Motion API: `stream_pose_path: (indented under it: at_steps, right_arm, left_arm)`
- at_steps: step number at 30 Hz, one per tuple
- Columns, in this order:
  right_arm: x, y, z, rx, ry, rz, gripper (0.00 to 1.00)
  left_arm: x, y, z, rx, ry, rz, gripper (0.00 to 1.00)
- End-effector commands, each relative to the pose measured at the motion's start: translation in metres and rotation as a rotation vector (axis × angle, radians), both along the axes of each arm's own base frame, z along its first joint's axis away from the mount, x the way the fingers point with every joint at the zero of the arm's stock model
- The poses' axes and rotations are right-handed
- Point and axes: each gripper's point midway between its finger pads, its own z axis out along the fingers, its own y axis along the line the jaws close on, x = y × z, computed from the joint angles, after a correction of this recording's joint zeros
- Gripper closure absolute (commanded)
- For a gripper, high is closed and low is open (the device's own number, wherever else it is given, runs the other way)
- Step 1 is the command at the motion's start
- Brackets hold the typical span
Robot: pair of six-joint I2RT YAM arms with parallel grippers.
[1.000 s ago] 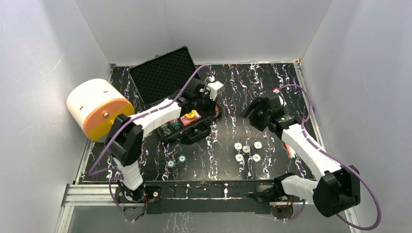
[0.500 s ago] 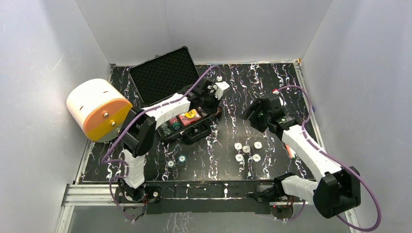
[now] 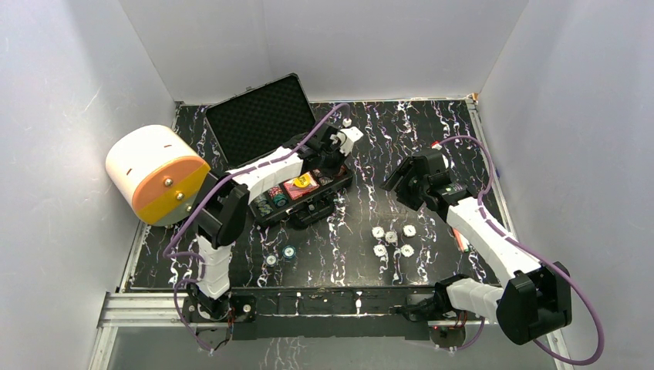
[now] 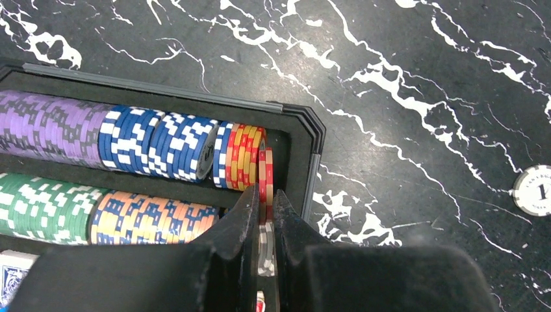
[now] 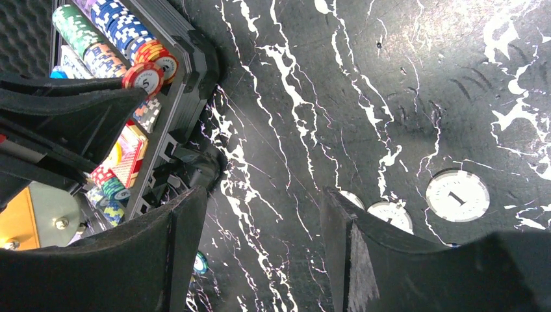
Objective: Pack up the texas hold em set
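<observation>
The left arm's elbow has swung in toward the black rectangular hard case (image 3: 258, 119) since a second ago. The case lies open, its long axis running diagonally from near left to far right, with the foam lid tilted up behind. At the case's far right end the left gripper (image 4: 263, 205) is clamped on a red-and-white round poker chip (image 4: 266, 172) standing on edge. Right of the case the right gripper (image 5: 260, 201) hovers, jaws well apart and empty, above loose white round chips (image 3: 392, 239).
</observation>
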Motion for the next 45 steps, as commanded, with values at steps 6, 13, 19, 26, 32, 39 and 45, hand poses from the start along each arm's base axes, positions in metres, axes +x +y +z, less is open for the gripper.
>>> stream_pose_path:
  at_steps: [6, 13, 19, 26, 32, 39, 45]
  right_arm:
    - [0.007, 0.002, 0.009, 0.008, -0.036, 0.012, 0.29]
    - [0.007, 0.001, 0.01, -0.011, -0.039, 0.026, 0.29]
    - [0.003, -0.009, 0.005, -0.08, -0.027, 0.039, 0.28]
    - [-0.015, -0.039, -0.024, -0.239, 0.064, 0.012, 0.24]
    - [-0.036, -0.067, -0.055, -0.369, 0.182, -0.043, 0.21]
    - [-0.055, -0.08, -0.092, -0.436, 0.345, -0.114, 0.23]
    - [-0.062, -0.08, -0.114, -0.435, 0.414, -0.136, 0.24]
  left_arm:
    - [0.014, -0.011, 0.017, -0.023, -0.028, 0.003, 0.71]
    - [0.012, -0.016, 0.042, -0.067, -0.029, -0.009, 0.64]
    - [0.008, -0.009, 0.086, -0.14, -0.061, 0.051, 0.62]
    - [-0.034, 0.022, 0.137, -0.328, -0.039, 0.209, 0.39]
    - [-0.085, 0.062, 0.137, -0.432, 0.005, 0.332, 0.02]
    - [-0.118, 0.105, 0.151, -0.506, -0.042, 0.447, 0.02]
    - [-0.133, 0.13, 0.149, -0.579, -0.049, 0.57, 0.02]
